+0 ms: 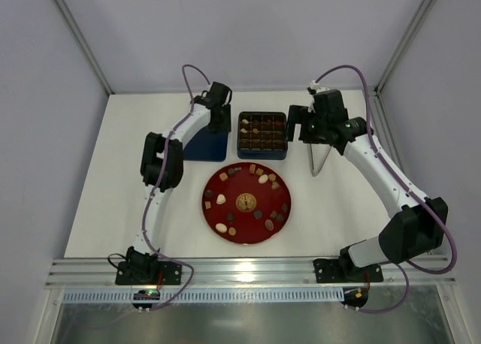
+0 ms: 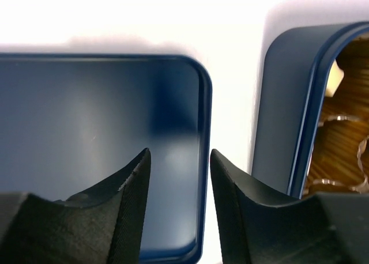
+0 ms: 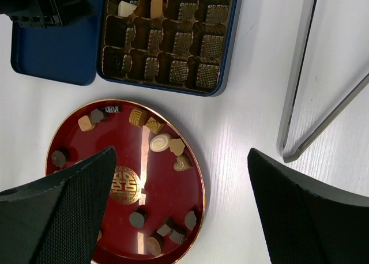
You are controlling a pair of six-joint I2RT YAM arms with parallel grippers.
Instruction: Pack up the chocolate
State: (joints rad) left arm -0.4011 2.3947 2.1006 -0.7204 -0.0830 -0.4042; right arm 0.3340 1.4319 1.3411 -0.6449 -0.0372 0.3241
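The red plate (image 3: pixel 164 183), lower left of the right wrist view, looked to me like glossy lacquer, catching glare. The blue lid (image 2: pixel 86 131) read as smooth painted metal with a soft sheen. The tongs (image 3: pixel 297 74) were brushed metal and the table (image 3: pixel 248 108) matt white. The left gripper (image 2: pixel 177 160) had matt black fingers (image 2: pixel 130 200), finely ribbed.

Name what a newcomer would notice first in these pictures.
The round red plate at the table's centre, dotted with chocolate pieces, grabs the eye first. Just behind it sits the open blue tin, its gridded cells mostly empty. A blue lid lies to its left, under the left gripper.
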